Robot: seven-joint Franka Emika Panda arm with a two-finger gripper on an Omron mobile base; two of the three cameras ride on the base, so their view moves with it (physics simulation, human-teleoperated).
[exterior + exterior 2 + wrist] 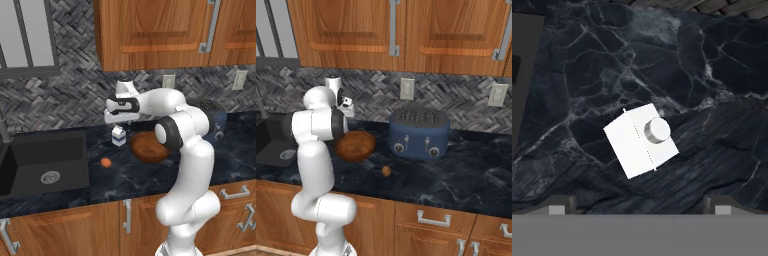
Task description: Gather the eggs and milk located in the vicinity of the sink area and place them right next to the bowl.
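The white milk carton point(118, 135) stands on the dark counter between the black sink point(45, 160) and the brown wooden bowl point(147, 146). My gripper point(119, 121) hangs right above the carton, pointing down. In the hand view the milk point(641, 140) shows from the top with its round cap, a little above the open gripper point(639, 206), whose fingertips point(561, 205) stand wide apart with nothing between them. One orange-brown egg point(106, 162) lies in front of the carton, near the sink's right edge. In the right base view an egg point(386, 171) lies to the front right of the bowl point(355, 145).
A blue toaster point(418, 132) stands behind and to the right of the bowl. Wall outlets point(406, 88) sit on the herringbone backsplash, with wooden cabinets point(150, 30) overhead. My own arm point(185, 150) covers the bowl's right side in the left base view.
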